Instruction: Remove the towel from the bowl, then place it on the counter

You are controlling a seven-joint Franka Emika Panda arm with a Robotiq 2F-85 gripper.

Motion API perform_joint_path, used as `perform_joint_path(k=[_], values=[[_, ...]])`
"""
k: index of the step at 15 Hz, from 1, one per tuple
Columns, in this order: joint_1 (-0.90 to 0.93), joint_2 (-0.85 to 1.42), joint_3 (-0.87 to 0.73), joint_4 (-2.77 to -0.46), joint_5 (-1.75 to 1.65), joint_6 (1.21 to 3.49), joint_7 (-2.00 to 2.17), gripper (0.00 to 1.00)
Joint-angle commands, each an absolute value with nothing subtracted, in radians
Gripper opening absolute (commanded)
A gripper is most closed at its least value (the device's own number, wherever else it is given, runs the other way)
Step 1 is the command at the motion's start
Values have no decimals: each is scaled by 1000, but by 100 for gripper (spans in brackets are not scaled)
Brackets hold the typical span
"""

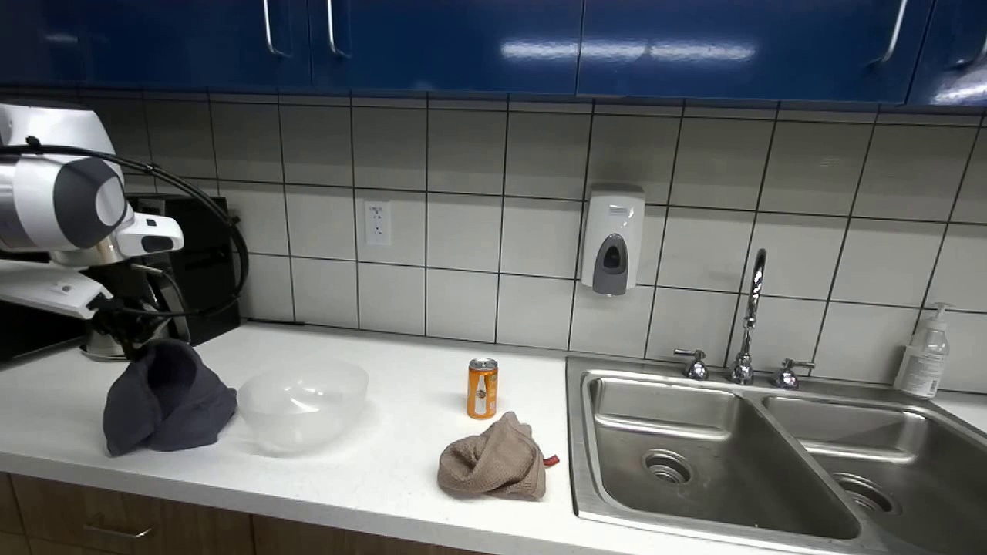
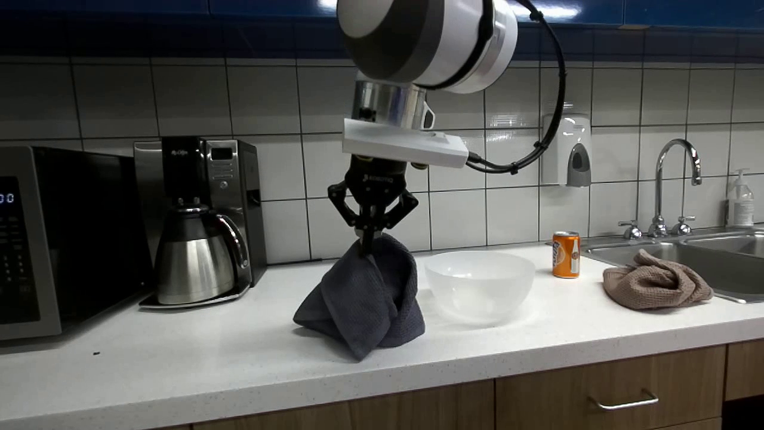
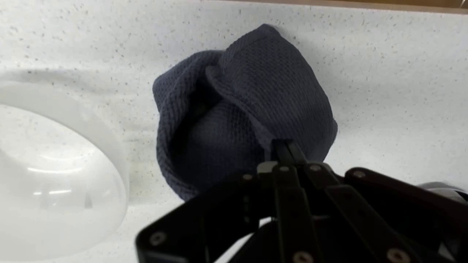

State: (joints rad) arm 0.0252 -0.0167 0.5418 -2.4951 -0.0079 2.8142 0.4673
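The dark blue-grey towel [image 1: 166, 408] stands bunched and peaked on the white counter [image 2: 209, 358], outside the bowl; it also shows in an exterior view [image 2: 361, 298] and in the wrist view [image 3: 281, 84]. The translucent bowl [image 2: 480, 292] is right beside the towel, with nothing seen in it; it shows in the wrist view [image 3: 113, 142] too. My gripper [image 2: 367, 243] points down at the towel's top. In the wrist view the fingertips [image 3: 287, 146] are together at a fold of the towel, shut on it. The cloth between the fingertips is mostly hidden.
An orange can [image 1: 483, 389] and a brown cloth [image 1: 493, 462] lie beyond the bowl, toward the sink [image 1: 582, 462]. A coffee maker [image 2: 197, 263] and a microwave [image 2: 71, 239] stand on the opposite side. The counter's front edge [image 2: 358, 382] is near the towel.
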Motion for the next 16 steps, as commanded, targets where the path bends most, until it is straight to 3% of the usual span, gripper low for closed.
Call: perform_joint_path(k=[1,10,12,16], values=[[22,15,538,-2495,-23,2808,499,28],[31,-33,539,-2499,-24,2786,506,95],[34,-60,542,-2504,-36,2780,518,100],[40,-122,552,-2504,-39,2761,528,100]])
